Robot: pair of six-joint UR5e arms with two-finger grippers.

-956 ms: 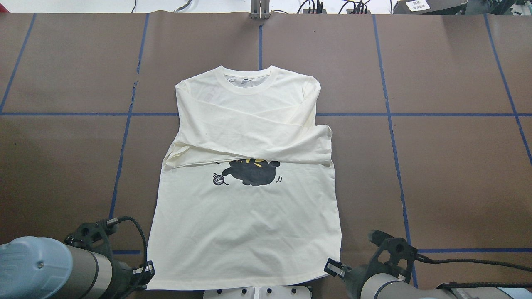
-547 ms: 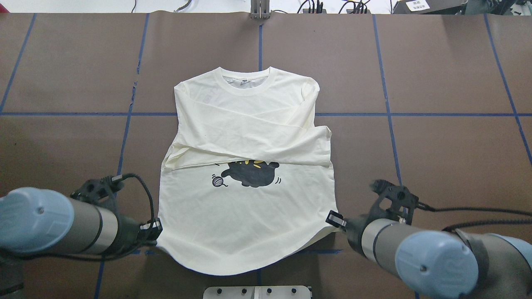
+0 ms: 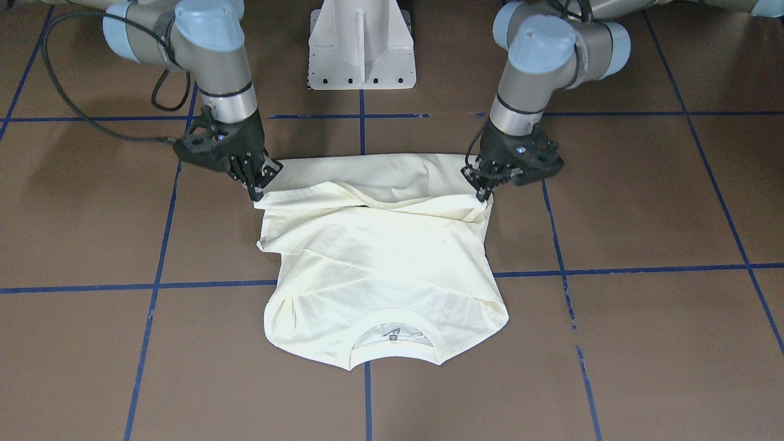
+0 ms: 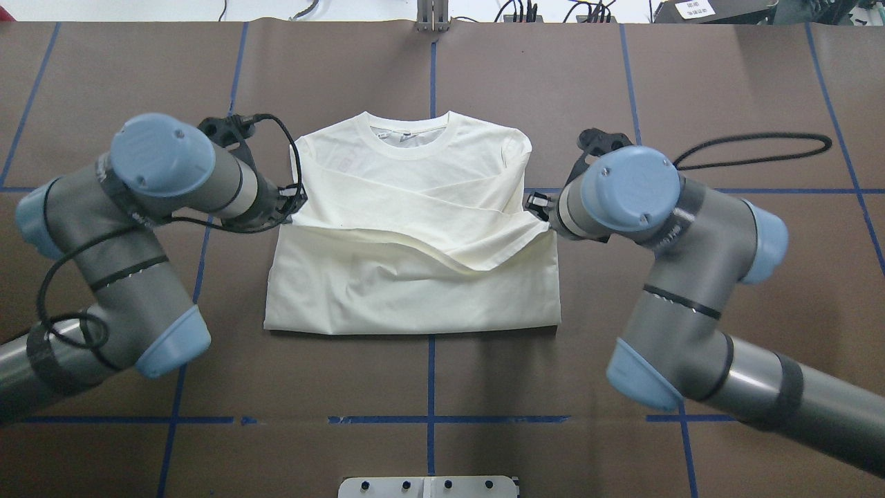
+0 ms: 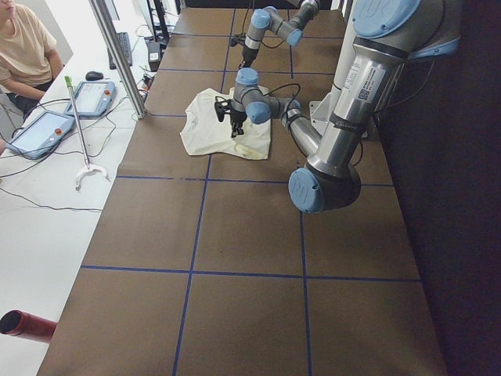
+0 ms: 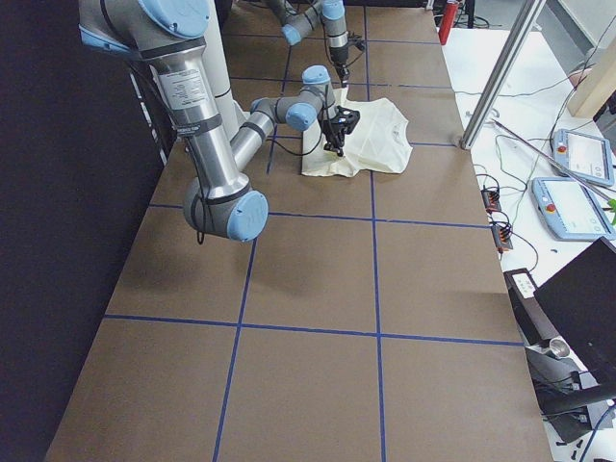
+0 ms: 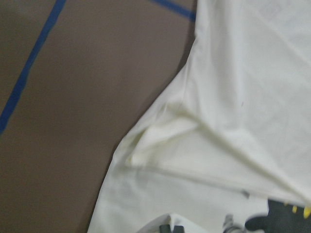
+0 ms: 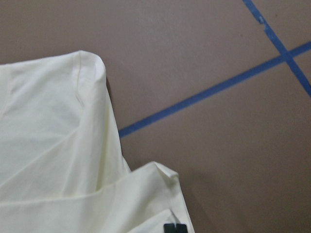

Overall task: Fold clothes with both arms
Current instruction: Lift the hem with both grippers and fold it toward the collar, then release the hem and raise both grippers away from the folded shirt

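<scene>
The cream-white shirt (image 4: 415, 173) lies on the brown table with its collar (image 4: 409, 135) at the far side. Its lower half is lifted and doubled back over the body, so the plain side faces up there (image 3: 380, 263). My left gripper (image 4: 294, 202) is shut on the hem's left corner, and it shows at the right in the front-facing view (image 3: 484, 191). On the other side my right gripper (image 4: 536, 207) is shut on the hem's right corner (image 3: 257, 191). The hem hangs slack between them. A bit of the black cat print (image 7: 284, 218) shows only in the left wrist view.
The white pedestal base (image 3: 361, 49) stands at the robot's side of the table. Blue tape lines (image 4: 432, 62) grid the brown cover. Beyond the far edge sit a person (image 5: 23, 55), two pendants (image 5: 92, 95) and an aluminium post (image 5: 117, 55).
Both arms have carried the hem corners away from the robot toward the collar. The shirt's lower half now lies doubled over, and the cat print is covered in the overhead view.
</scene>
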